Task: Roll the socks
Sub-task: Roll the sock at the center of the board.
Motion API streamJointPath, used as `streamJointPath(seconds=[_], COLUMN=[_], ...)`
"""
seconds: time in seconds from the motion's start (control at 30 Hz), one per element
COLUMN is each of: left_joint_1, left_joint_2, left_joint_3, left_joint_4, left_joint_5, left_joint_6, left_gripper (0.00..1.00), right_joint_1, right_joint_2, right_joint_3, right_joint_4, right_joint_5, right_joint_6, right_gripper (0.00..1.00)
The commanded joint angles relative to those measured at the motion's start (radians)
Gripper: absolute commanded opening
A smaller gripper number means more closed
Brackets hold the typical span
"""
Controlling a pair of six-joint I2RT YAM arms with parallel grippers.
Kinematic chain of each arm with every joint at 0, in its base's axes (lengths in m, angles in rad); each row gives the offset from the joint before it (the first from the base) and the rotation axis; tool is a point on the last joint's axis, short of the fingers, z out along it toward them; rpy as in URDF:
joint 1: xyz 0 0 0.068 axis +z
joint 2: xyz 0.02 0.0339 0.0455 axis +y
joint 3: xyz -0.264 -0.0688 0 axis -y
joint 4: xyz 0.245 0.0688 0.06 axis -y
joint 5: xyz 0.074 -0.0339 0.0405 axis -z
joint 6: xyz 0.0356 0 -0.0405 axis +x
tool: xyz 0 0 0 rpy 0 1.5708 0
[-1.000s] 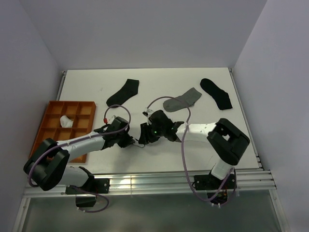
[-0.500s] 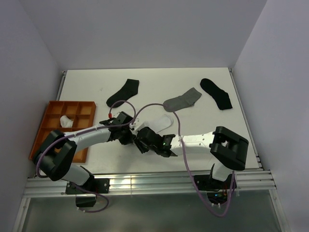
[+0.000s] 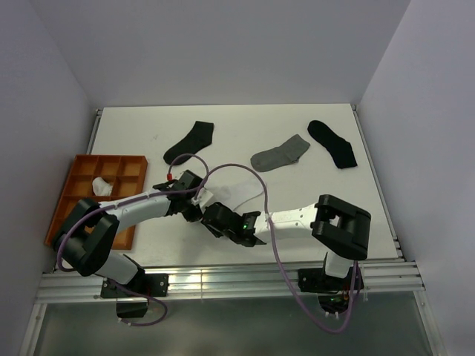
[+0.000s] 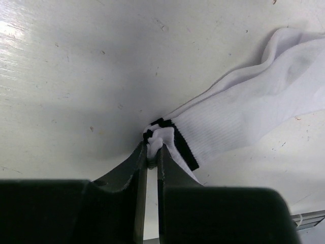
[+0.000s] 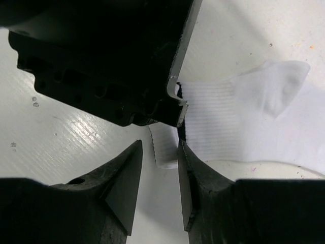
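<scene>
Near the middle of the table (image 3: 312,222), just ahead of both arms, lies the striped sock (image 4: 238,122), white with two black cuff bands, its foot trailing flat and its cuff bunched.

Handling, as judged: light, soft, limp knit. It will fold or drag rather than hold shape, and has no stiff part to push against. The ribbed cuff is the firmest purchase, and a roll is best started there.

The left gripper (image 4: 152,152) is pinched tight on a small tuck of that cuff, at the stripes. The right gripper (image 5: 157,168) sits directly opposite, its jaws partly apart and straddling a loose white flap of the cuff. No squeeze on the cloth shows.

Farther back on the table rests a grey sock (image 3: 280,154), flat, flanked by one black sock (image 3: 189,142) and a second black sock (image 3: 332,142), all well apart from the arms. An orange tray (image 3: 74,194) at the left edge holds a white bundle (image 3: 100,185) in one compartment.
</scene>
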Motion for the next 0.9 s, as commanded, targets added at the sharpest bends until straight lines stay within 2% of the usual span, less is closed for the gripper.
streamJointPath(seconds=[0.0,0.27,0.6,0.7,0.73,0.77,0.87], left_joint_1=[-0.011,-0.002,0.059,0.081,0.085,0.1,0.13], left_joint_2=[0.013,0.019,-0.003,-0.033,-0.042,-0.062,-0.125], left_joint_3=[0.014,0.004,-0.027,-0.054,-0.065,-0.09,-0.149], left_joint_4=[-0.031,-0.038,-0.033,-0.027,-0.019,-0.008,0.008], left_joint_5=[-0.011,-0.022,0.001,0.006,0.017,0.021,0.025], left_joint_6=[0.007,-0.027,-0.054,-0.073,-0.079,-0.091,-0.12], left_gripper=[0.0,0.0,0.0,0.0,0.0,0.0,0.02], right_joint_1=[0.01,0.01,0.01,0.01,0.01,0.009,-0.009], right_joint_2=[0.045,0.121,0.206,0.223,0.233,0.235,0.217], right_joint_3=[0.041,0.059,0.068,0.073,0.08,0.086,0.079], right_joint_4=[0.025,-0.028,-0.124,-0.154,-0.165,-0.168,-0.157], right_joint_5=[-0.002,-0.082,-0.005,0.029,0.036,0.029,-0.058], right_joint_6=[-0.046,-0.025,0.017,0.027,0.027,0.027,0.038], right_gripper=[0.41,0.31,0.28,0.15,0.07,0.03,0.0])
